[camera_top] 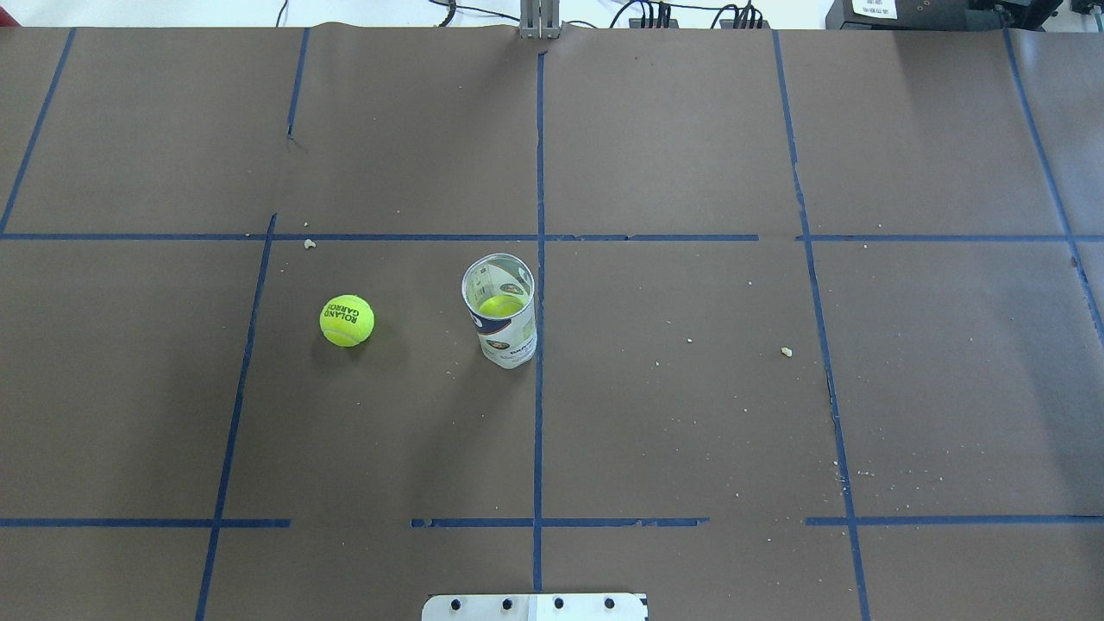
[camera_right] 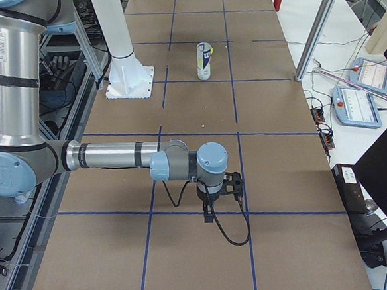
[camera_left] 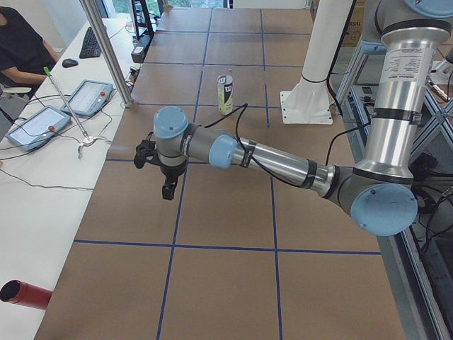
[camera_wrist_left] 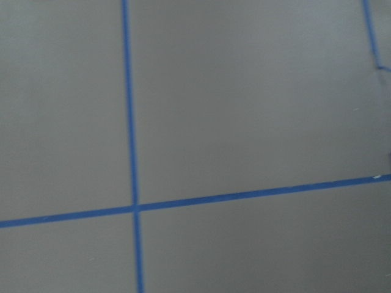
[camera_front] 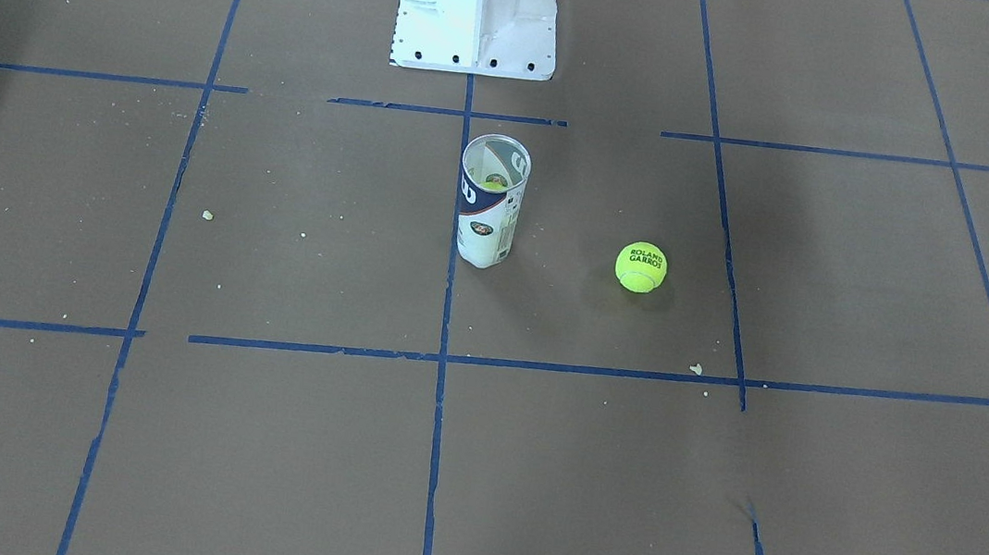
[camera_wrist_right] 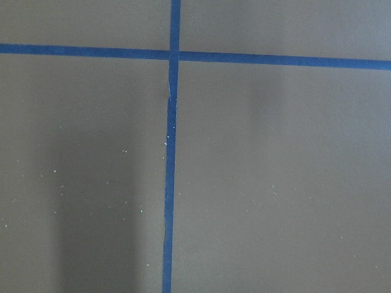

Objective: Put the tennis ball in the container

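The tennis ball (camera_front: 641,267) (camera_top: 347,320), yellow-green with "ROLAND GARROS" lettering, lies alone on the brown paper on the robot's left side. The container (camera_front: 491,203) (camera_top: 501,310) (camera_left: 225,93) (camera_right: 204,61) stands upright near the centre line, open at the top, with something yellow-green low inside it. My left gripper (camera_left: 168,190) hangs above the paper far out at the table's left end. My right gripper (camera_right: 208,213) hangs far out at the right end. Both show only in the side views, so I cannot tell if they are open or shut. Both wrist views show only paper and blue tape.
A white post stands behind the container. Blue tape lines grid the paper. On the operators' side are a slanted metal post (camera_left: 106,49), control tablets (camera_left: 42,124) with cables, a seated person (camera_left: 21,42) and a red cylinder (camera_left: 25,294).
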You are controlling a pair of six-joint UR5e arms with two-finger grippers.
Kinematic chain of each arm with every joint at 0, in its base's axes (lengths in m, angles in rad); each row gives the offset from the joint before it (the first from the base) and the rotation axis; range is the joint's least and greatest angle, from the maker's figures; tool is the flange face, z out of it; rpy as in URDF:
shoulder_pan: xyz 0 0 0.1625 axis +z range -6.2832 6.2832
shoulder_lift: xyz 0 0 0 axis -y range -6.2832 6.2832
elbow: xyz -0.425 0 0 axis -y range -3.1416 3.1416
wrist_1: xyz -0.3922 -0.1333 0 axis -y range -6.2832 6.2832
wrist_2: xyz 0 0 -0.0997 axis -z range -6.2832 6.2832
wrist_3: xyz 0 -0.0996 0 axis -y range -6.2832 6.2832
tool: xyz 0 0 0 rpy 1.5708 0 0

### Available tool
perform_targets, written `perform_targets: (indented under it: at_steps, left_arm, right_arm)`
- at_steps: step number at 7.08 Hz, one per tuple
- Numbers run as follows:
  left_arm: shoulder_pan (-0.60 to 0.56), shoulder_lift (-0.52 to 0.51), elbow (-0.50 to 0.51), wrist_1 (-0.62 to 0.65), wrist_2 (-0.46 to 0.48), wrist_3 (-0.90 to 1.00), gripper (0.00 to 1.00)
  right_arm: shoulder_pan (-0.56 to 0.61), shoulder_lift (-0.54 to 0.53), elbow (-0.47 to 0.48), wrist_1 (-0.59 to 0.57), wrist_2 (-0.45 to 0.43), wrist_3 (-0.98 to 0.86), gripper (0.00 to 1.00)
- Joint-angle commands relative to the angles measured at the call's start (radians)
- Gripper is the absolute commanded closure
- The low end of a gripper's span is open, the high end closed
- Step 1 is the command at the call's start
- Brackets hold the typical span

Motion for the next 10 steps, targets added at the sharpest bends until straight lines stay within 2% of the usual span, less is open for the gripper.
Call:
perform_targets:
  at_steps: [1,3,5,8,9,10]
  left_arm:
    - [0.168,-0.097,-0.127,0.005,0.009,-0.284,0.00]
    - [0.338,-0.182,-0.187,0.005,0.048,-0.565,0.00]
    - [0.555,-0.235,-0.239,0.017,0.253,-0.746,0.00]
    - [0.652,-0.318,-0.094,0.016,0.273,-0.755,0.00]
    - [0.661,-0.323,-0.030,0.005,0.297,-0.744,0.00]
    - [0.677,-0.334,-0.012,0.010,0.369,-0.746,0.00]
  right_arm:
    - [0.000,0.000,0.000,0.000,0.000,0.000,0.00]
    - [0.000,0.000,0.000,0.000,0.000,0.000,0.00]
    - [0.000,0.000,0.000,0.000,0.000,0.000,0.00]
    - [0.000,0.000,0.000,0.000,0.000,0.000,0.00]
    - [0.000,0.000,0.000,0.000,0.000,0.000,0.00]
    - [0.000,0.000,0.000,0.000,0.000,0.000,0.00]
